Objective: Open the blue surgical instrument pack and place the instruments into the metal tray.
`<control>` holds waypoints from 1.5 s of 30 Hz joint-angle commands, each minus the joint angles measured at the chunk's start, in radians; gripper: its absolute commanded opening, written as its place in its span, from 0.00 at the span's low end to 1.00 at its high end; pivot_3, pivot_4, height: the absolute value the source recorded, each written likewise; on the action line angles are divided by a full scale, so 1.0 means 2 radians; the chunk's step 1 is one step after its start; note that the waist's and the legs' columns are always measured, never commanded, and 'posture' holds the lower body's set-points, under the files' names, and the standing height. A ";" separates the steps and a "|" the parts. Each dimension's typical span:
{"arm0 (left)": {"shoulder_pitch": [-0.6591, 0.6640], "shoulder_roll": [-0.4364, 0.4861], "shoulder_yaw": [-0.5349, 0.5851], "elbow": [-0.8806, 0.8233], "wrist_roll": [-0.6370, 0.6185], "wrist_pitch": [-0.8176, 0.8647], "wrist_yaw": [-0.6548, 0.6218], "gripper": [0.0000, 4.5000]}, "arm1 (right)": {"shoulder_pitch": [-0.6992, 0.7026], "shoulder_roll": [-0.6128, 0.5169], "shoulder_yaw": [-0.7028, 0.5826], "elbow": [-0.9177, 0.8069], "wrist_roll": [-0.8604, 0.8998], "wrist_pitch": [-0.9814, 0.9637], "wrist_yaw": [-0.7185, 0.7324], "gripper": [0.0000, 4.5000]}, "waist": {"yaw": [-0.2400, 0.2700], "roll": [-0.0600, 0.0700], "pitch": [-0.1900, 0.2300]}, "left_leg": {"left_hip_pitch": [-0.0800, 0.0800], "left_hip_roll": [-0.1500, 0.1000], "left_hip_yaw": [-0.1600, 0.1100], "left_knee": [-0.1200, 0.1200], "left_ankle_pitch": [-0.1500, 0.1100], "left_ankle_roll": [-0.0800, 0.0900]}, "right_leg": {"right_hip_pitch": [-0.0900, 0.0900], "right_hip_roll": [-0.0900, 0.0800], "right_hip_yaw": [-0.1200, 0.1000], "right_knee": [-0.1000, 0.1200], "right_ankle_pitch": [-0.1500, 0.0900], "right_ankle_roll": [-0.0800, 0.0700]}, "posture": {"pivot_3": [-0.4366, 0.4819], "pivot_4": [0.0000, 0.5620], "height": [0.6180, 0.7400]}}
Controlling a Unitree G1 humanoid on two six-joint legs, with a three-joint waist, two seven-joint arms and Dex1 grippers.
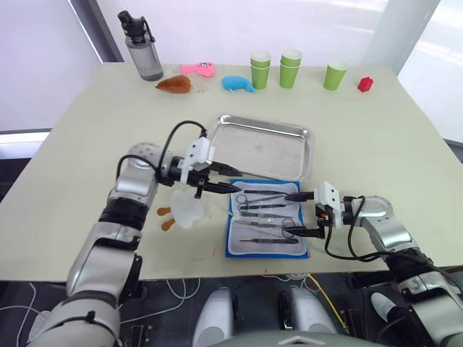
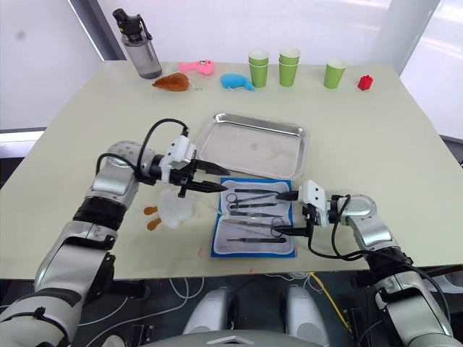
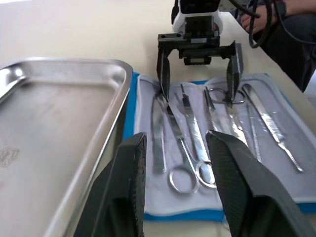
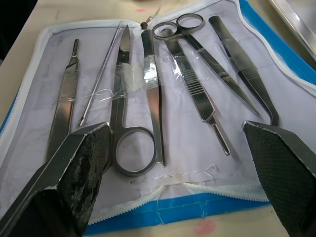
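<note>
Pack: blue surgical instrument pack (image 1: 266, 225) lies open, flat on surface, just near of metal tray (image 1: 264, 147).
Instruments: instruments (image 4: 163, 84) side by side on white lining, some under clear pockets.
L gripper (image 1: 221, 186): jaws part open, at pack's far-left corner.
R gripper (image 1: 293, 214): jaws wide, over pack's right edge.
Tray: bare inside.

No text, label, brand or number can be read here. The metal tray (image 3: 54, 133) carries a faint stamped mark on its floor, but the mark is too unclear to make out.
</note>
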 commanded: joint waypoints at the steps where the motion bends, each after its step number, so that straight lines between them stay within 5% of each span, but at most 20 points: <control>1: -0.021 -0.014 -0.011 0.041 0.027 -0.033 -0.010 0.42 | 0.022 -0.003 0.032 0.057 -0.058 0.019 -0.023 1.00 | -0.002 0.000 0.000 | 0.000 0.000 0.000 0.000 0.000 0.000 | 0.000 0.000 0.000 0.000 0.000 0.000 | 0.48 0.27 0.95; 12: -0.054 -0.057 -0.023 0.166 0.089 -0.103 0.000 0.42 | 0.024 0.000 0.031 0.055 -0.058 0.018 -0.032 1.00 | -0.003 0.000 0.000 | -0.001 0.002 0.000 0.000 0.000 0.000 | -0.001 0.002 0.000 0.000 0.001 -0.001 | 0.48 0.27 0.95; 26: -0.064 -0.068 -0.023 0.218 0.129 -0.129 0.032 0.42 | 0.025 0.000 0.030 0.050 -0.056 0.020 -0.035 1.00 | -0.004 0.000 0.000 | 0.000 0.003 0.000 0.000 0.000 0.000 | -0.001 0.002 0.000 0.000 0.001 -0.001 | 0.48 0.27 0.95; 30: -0.063 -0.069 -0.023 0.220 0.131 -0.131 0.031 0.22 | 0.026 0.001 0.030 0.048 -0.055 0.022 -0.036 1.00 | -0.004 0.000 0.000 | -0.001 0.003 0.000 0.000 0.000 0.000 | -0.001 0.002 0.000 0.000 0.001 -0.001 | 0.48 0.27 0.95; 31: -0.063 -0.070 -0.022 0.221 0.131 -0.131 0.032 0.06 | 0.026 0.001 0.031 0.047 -0.055 0.023 -0.035 1.00 | -0.004 0.000 0.000 | 0.000 0.003 0.000 0.000 0.000 0.000 | -0.001 0.002 0.000 0.000 0.001 -0.001 | 0.48 0.27 0.95; 32: -0.063 -0.070 -0.022 0.221 0.132 -0.132 0.033 0.02 | 0.027 0.000 0.031 0.046 -0.055 0.023 -0.035 1.00 | -0.004 0.000 0.000 | 0.000 0.003 0.000 0.000 0.000 0.000 | -0.001 0.002 0.000 0.000 0.001 -0.001 | 0.48 0.27 0.95; 45: -0.066 -0.060 -0.009 0.185 0.121 -0.105 0.031 0.02 | 0.030 0.002 0.033 0.047 -0.056 0.025 -0.037 1.00 | -0.006 0.000 0.000 | -0.001 0.004 0.000 0.000 0.000 0.000 | -0.001 0.002 -0.001 -0.001 0.001 -0.001 | 0.48 0.27 0.95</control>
